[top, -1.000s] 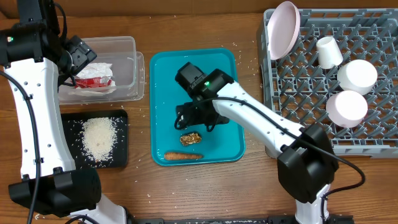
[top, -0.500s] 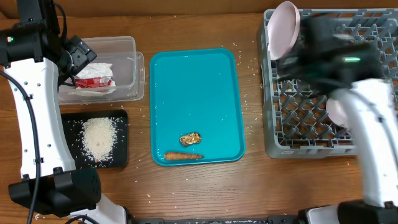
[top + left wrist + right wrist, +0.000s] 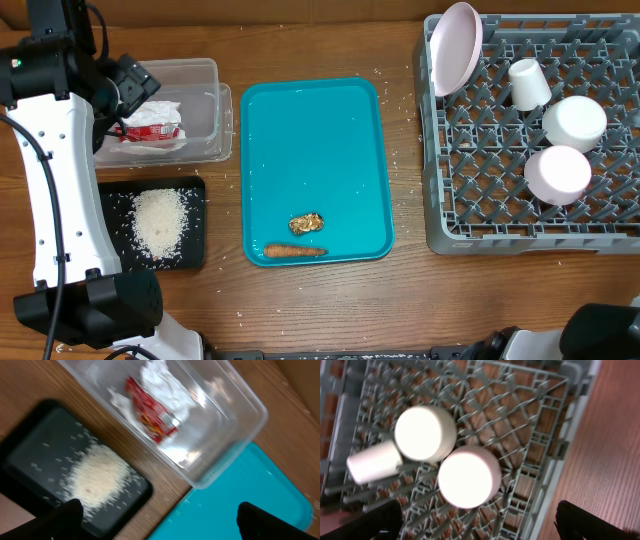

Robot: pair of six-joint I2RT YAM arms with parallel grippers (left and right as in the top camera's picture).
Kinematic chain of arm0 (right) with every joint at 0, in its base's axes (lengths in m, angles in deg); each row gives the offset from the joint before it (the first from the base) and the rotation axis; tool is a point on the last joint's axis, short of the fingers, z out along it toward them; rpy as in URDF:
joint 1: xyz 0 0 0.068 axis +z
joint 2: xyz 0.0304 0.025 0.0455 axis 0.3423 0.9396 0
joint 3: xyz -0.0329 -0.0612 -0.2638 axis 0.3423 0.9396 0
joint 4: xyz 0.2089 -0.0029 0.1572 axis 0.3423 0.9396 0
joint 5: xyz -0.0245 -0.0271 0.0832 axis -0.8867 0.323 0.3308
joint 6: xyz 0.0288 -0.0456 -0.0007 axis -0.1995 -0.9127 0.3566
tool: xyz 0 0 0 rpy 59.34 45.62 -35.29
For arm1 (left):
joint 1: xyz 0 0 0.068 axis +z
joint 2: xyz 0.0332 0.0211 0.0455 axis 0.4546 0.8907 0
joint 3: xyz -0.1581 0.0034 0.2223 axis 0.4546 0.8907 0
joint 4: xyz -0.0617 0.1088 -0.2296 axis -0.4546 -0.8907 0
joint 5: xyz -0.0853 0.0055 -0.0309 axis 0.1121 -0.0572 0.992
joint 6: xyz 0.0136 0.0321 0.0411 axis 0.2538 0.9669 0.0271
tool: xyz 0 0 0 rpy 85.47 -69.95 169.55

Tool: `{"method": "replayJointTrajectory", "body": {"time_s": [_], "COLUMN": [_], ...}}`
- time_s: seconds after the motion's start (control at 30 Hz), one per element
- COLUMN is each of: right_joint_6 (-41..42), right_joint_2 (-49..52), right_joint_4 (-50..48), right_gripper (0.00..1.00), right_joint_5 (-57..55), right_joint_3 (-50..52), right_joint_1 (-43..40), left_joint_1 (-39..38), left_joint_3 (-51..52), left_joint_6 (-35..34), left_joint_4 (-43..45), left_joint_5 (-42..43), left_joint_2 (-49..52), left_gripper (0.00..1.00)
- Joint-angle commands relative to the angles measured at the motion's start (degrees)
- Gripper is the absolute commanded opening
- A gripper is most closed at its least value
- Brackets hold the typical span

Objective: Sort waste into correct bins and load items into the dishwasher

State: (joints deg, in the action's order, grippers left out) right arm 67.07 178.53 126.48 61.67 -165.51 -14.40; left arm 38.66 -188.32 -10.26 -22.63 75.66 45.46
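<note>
The clear tub holds a red wrapper and a white napkin. The black tray holds a rice pile. A brown lump and a sausage stick lie on the teal tray. The grey rack holds the plate, the cup and two bowls. My left gripper hangs open and empty above the tub. My right gripper is open and empty above the rack and its bowls.
Loose rice grains are scattered on the wooden table around the black tray and near the rack's left side. The right arm's base shows at the bottom right of the overhead view; its gripper is outside that view.
My right arm swung from above the teal tray to the right, over the rack, and left the overhead view. The lump and stick stayed on the teal tray. The left arm has only just begun to move.
</note>
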Motion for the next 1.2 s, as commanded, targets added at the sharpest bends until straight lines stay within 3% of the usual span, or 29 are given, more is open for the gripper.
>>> {"method": "replayJointTrajectory", "body": {"time_s": [0.0,0.1,0.23,0.37,0.57,0.83,1.0,1.17], "right_joint_6": [0.31,0.28,0.31,0.31,0.31,0.31,0.31,0.31], "right_joint_2": [-0.35,-0.35,-0.35,-0.35,-0.35,-0.35,-0.35,-0.35], "right_joint_4": [-0.15,-0.15,-0.15,-0.15,-0.15,-0.33,-0.33,-0.33], "right_gripper": [1.00,1.00,1.00,1.00,1.00,1.00,1.00,1.00], "right_joint_5": [1.77,1.77,1.77,1.77,1.77,1.77,1.77,1.77], "right_joint_3": [-0.50,-0.50,-0.50,-0.50,-0.50,-0.50,-0.50,-0.50], "right_joint_1": [-2.32,-3.15,-3.15,-3.17,-3.17,-3.17,-3.17,-3.17], "left_joint_1": [-0.50,-0.52,-2.99,-9.20,-23.58,-40.00,-45.40,-45.31], "left_joint_3": [0.26,0.26,0.87,2.60,10.95,30.47,39.69,41.09], "left_joint_6": [-1.64,-0.48,13.38,16.65,15.78,4.11,3.41,0.15], "left_joint_4": [-0.09,-3.30,-7.67,-12.09,-10.05,4.72,17.07,18.71], "left_joint_5": [7.54,12.81,21.51,18.67,11.93,10.29,10.03,3.50], "left_joint_2": [0.68,0.68,0.68,0.68,0.68,0.68,0.68,0.70], "left_gripper": [1.00,1.00,0.97,0.97,0.97,0.97,0.97,0.98]}}
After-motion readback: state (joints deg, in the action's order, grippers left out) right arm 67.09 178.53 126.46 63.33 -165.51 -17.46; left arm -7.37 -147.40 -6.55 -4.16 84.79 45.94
